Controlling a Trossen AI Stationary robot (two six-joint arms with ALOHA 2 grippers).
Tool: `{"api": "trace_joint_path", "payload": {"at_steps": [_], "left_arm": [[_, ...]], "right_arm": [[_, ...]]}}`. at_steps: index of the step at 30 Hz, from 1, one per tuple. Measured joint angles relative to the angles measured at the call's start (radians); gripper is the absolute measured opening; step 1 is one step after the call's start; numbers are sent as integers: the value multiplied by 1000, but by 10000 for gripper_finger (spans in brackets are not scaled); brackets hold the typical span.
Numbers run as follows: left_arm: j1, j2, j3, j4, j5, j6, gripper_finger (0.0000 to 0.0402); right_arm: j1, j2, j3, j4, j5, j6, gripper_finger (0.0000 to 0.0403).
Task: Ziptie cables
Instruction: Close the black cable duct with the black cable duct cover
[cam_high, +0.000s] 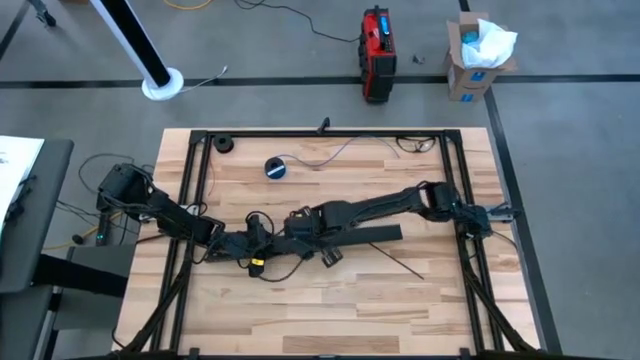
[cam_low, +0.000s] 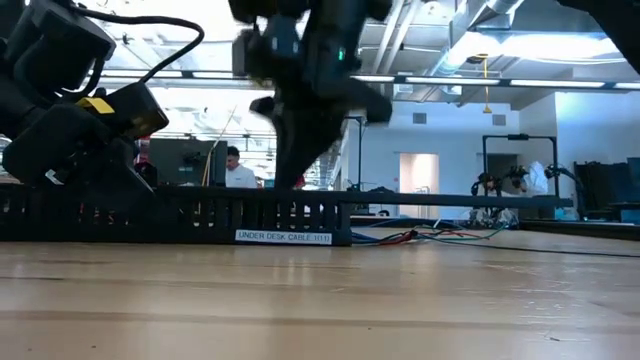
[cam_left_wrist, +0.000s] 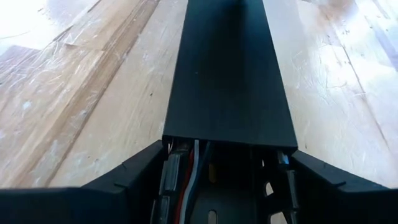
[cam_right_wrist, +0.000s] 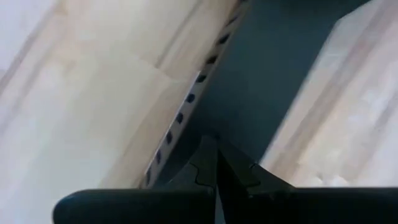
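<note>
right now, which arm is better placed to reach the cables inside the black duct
Left, probably. The left tool sits at the open end of the duct, where the cables show. The right tool is shut, farther along over the duct's closed top.

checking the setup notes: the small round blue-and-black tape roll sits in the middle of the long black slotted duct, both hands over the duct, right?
Not quite: the high view shows the small round blue-and-black tape roll on bare wood, apart from the long black slotted duct. Both hands, left and right, are over the duct.

Bright overhead lights glare in the low view — right wrist view blurred.
</note>
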Motion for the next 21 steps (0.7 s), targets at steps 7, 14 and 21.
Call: {"api": "trace_joint_path", "payload": {"at_steps": [7, 14, 21], "left_arm": [[3, 1, 3, -4, 8, 34, 245], [17, 1, 12, -7, 19, 59, 245], [19, 3, 59, -33, 11, 53, 245]], "right_arm": [[-7, -1, -87, 229, -70, -21, 0], [-28, 58, -90, 469, -122, 5, 0], [-9, 60, 50, 351, 1, -1, 0]]}}
